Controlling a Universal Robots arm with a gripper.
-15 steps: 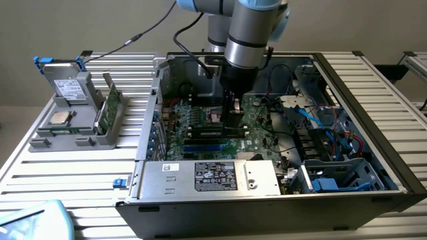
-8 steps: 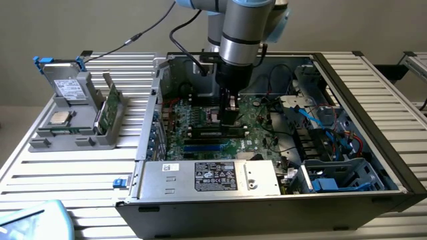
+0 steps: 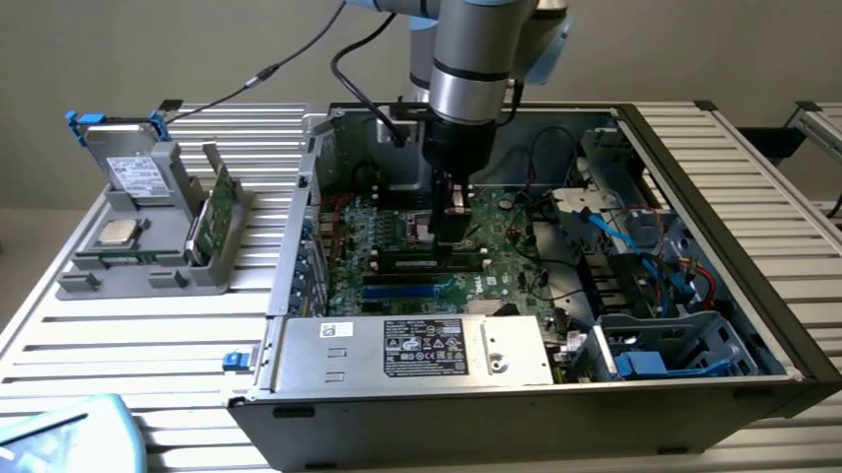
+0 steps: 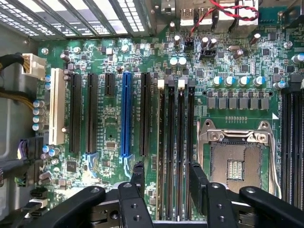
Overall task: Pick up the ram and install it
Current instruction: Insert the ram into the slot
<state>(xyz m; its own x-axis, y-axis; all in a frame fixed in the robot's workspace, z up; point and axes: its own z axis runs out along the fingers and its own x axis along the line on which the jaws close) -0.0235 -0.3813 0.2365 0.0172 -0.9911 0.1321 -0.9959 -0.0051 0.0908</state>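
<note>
above the motherboard (image 3: 435, 261) inside the open computer case (image 3: 736, 286), gripper (image 4: 166, 183) hangs with fingers (image 4: 137, 175) spread wide, gripping nothing. between the fingertips run the black memory slots (image 4: 175, 142) beside the empty cpu socket (image 4: 235, 161). ram (image 3: 428, 262) appears to lie seated in a slot just below the gripper, in front of the socket.
</note>
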